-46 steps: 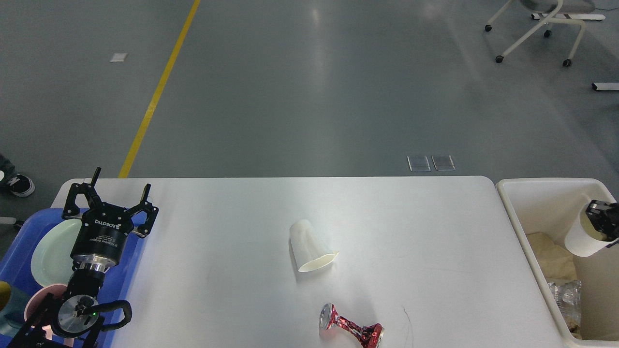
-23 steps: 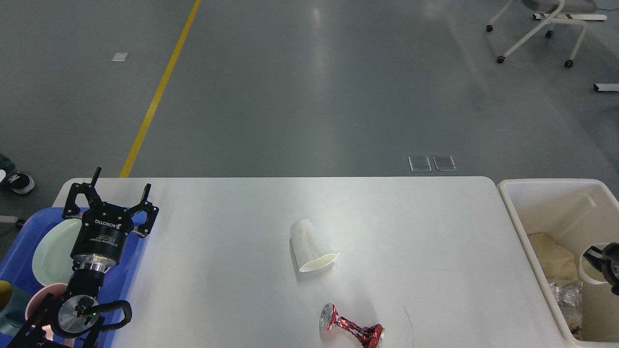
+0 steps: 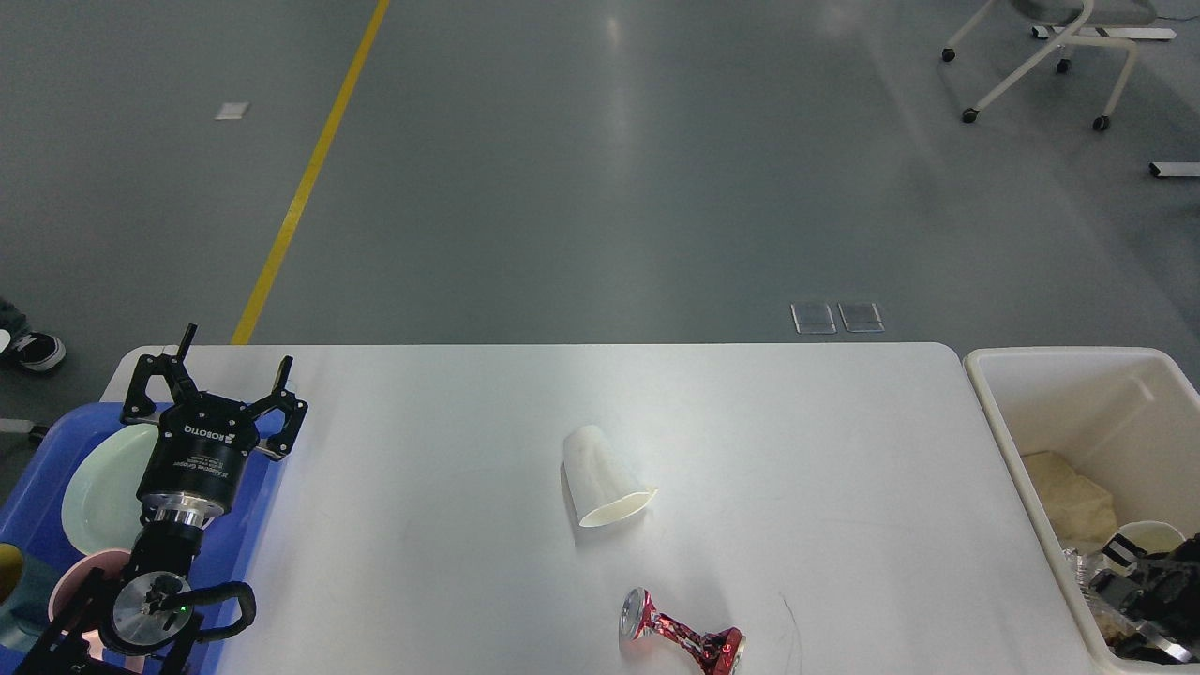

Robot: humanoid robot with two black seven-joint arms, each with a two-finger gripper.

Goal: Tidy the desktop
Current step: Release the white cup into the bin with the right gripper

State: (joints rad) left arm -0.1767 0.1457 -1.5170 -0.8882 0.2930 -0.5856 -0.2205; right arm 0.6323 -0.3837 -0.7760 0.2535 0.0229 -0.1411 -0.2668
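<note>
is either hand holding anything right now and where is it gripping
The left hand is open and empty. The right hand is down in the bin by a cup; any grip cannot be told.

white desktop [image 3: 450, 525], white paper cup [image 3: 600, 475], blue tray [image 3: 28, 483], red can [image 3: 680, 639] (silver-flecked).

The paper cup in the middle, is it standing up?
No, the paper cup is tipped over; its open rim faces sideways on the desktop.

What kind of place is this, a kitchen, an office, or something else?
Probably a robot test hall or lab, not a home. The grey floor carries a yellow line like a workshop's, a wheeled chair stands far off, and the white desktop holds staged litter: a tipped paper cup and a crushed red can.
</note>
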